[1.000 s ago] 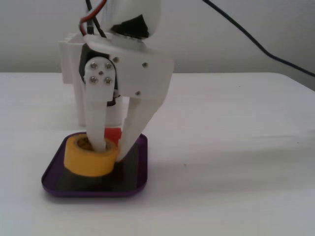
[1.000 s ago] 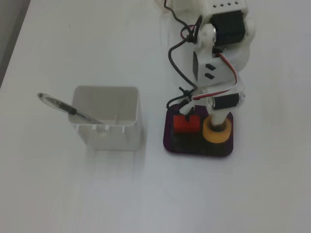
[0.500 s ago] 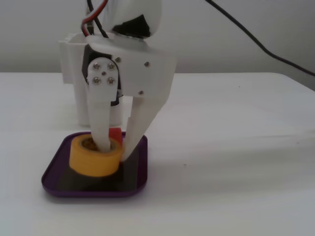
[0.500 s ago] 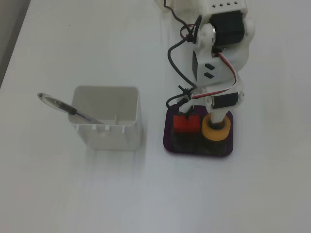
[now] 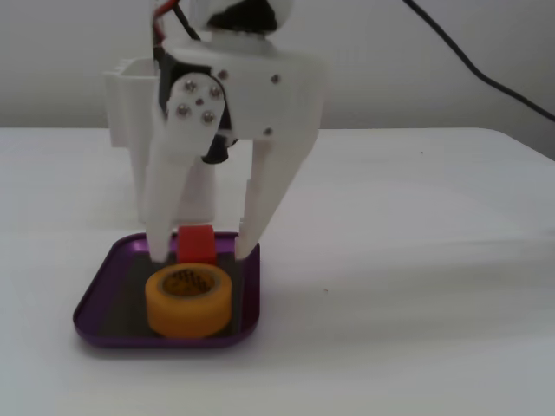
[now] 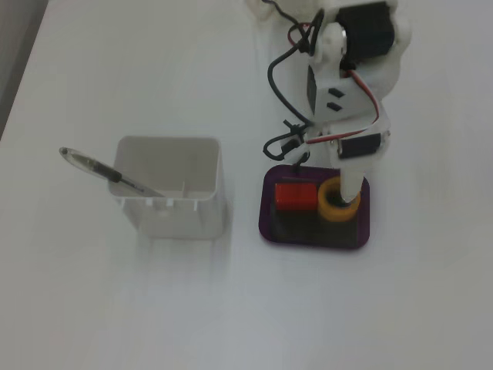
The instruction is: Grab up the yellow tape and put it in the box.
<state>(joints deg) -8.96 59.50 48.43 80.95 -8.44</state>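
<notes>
The yellow tape (image 5: 187, 301) lies flat in the purple box (image 5: 94, 305), in its front part, with its dark core facing up. A red cube (image 5: 196, 243) sits in the box behind it. My gripper (image 5: 204, 251) hangs over the box with its fingers spread wide and holds nothing. Its fingertips (image 5: 159, 250) reach down to just above the tape. From above, the tape (image 6: 339, 208) sits at the box's (image 6: 266, 210) right side, the cube (image 6: 296, 196) at its left, and the gripper (image 6: 345, 189) partly covers the tape.
A tall white container (image 6: 169, 185) with a pen (image 6: 98, 169) stands left of the box in the top-down fixed view; in the other fixed view it (image 5: 127, 97) stands behind the arm. A black cable (image 5: 486, 76) runs across the back right.
</notes>
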